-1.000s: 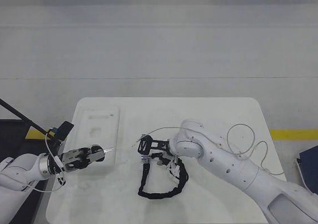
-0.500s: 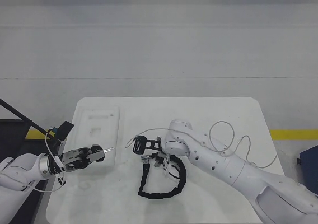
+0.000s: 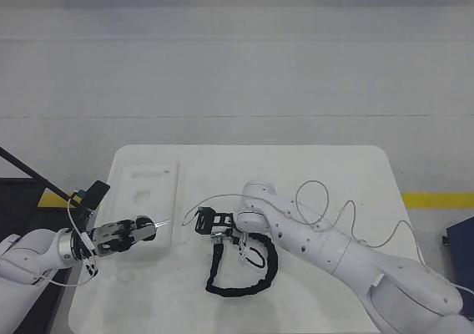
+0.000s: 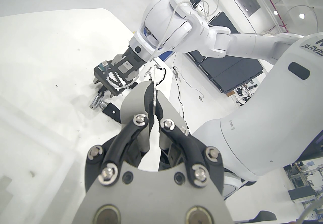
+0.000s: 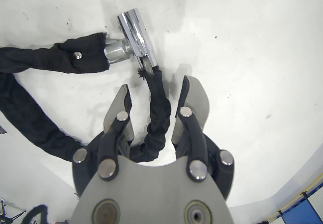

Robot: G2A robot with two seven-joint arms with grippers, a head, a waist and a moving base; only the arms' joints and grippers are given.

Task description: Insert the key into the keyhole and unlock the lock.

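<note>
Lying on the tabletop (image 3: 320,175), the chrome lock cylinder (image 5: 136,35) joins both ends of a black fabric-sleeved chain (image 5: 159,108). The right gripper (image 5: 155,84) sits low over it w/ fingers spread, one either side of the sleeve just behind the cylinder, and neither seems to touch it. The key (image 4: 153,101) is pinched edge-on in the left gripper (image 4: 151,91), blade pointing toward the lock but well apart from it, by a white tray (image 3: 145,179).

Step in hand, prob.: clamp the lock so it can't roll. Close on the sleeve right at the cylinder, keeping the cylinder's free end facing the key. Keyhole isn't visible, so can't tell which end takes the key. Bring the key in only once the lock is held firm, blade in line w/ the cylinder axis.
</note>
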